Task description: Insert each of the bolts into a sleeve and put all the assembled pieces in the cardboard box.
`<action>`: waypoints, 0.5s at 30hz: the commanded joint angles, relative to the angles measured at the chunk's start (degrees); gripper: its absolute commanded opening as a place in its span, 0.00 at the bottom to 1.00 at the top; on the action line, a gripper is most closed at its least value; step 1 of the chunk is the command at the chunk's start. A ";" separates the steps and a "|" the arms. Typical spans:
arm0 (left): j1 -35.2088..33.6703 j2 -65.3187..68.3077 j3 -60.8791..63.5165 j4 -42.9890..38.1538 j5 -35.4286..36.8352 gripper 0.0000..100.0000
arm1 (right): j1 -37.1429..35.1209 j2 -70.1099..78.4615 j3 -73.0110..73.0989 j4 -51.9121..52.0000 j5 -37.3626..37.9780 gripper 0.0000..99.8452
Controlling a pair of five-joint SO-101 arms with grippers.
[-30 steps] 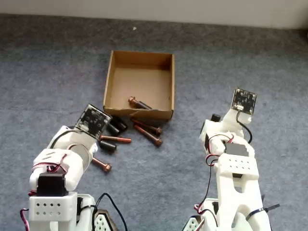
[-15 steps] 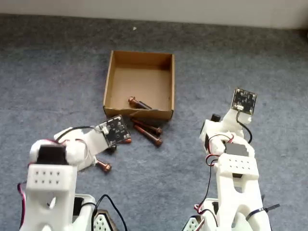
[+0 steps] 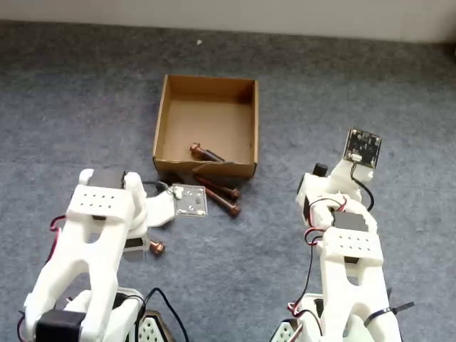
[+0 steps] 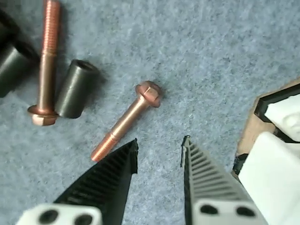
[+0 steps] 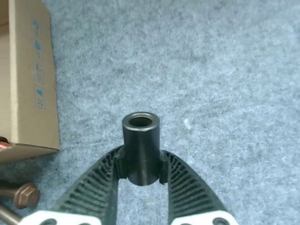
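My left gripper (image 4: 159, 143) stands open just above the carpet, its tips close to the threaded end of a copper bolt (image 4: 126, 119) that lies free. Beside it are another bolt (image 4: 45, 61) and a loose black sleeve (image 4: 75, 89). My right gripper (image 5: 140, 161) is shut on a black sleeve (image 5: 140, 145), held with its open bore pointing away, to the right of the cardboard box (image 5: 28, 79). The cardboard box (image 3: 206, 92) holds one assembled bolt and sleeve (image 3: 204, 152) at its near wall. Two bolts (image 3: 222, 196) lie just in front of it.
Grey carpet covers the whole table. Another bolt head (image 3: 155, 247) shows beside the left arm (image 3: 100, 235), which hides the sleeves beneath it. A second dark sleeve (image 4: 11, 65) sits at the left wrist view's edge. The right arm (image 3: 349, 249) stands right of the box.
The left arm has moved its gripper back and down, bringing it over the loose bolt beside the arm. The right arm has kept still with its sleeve.
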 commanded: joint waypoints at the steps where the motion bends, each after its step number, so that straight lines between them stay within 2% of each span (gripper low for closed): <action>1: 3.65 2.59 -2.07 -0.62 -0.97 0.17 | 0.57 -1.54 -0.57 -1.36 -0.09 0.01; 15: 3.91 18.15 -2.15 -15.65 -0.88 0.16 | 0.57 -1.54 -0.57 -1.36 -0.09 0.01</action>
